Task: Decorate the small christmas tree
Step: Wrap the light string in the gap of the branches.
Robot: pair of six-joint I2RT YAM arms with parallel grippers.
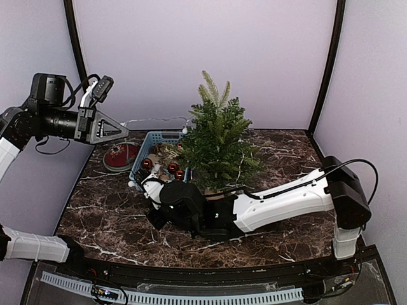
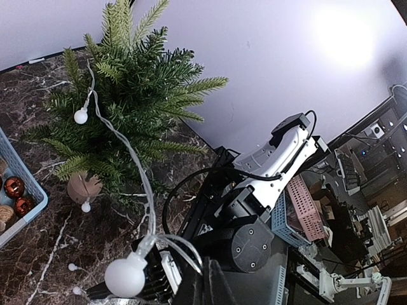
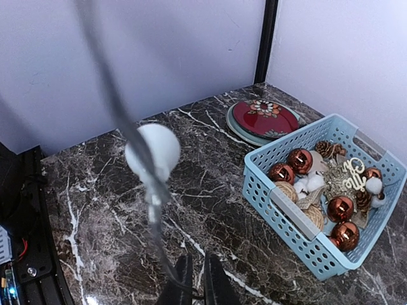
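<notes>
The right gripper (image 3: 194,283) pinched the light string (image 3: 151,152) low over the marbled surface (image 1: 114,210). The raised left gripper (image 1: 126,132) clamped it too. The small christmas tree (image 1: 219,143) stood just beyond the right gripper, with lilac walls (image 1: 191,51) behind.

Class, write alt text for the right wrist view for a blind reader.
The right hand pinches a light string whose white bulb hangs over a dark marble table. A blue basket of baubles sits right, red plate behind.

From behind the arms the top camera is overlooking the table (image 1: 286,159), the left wrist camera is facing the small christmas tree (image 2: 127,95) beyond the left gripper (image 1: 124,131), and the right wrist camera is looking closely at the blue basket (image 3: 286,210) to the right of the right gripper (image 3: 198,283), all three sharing the light string (image 3: 152,151).
</notes>
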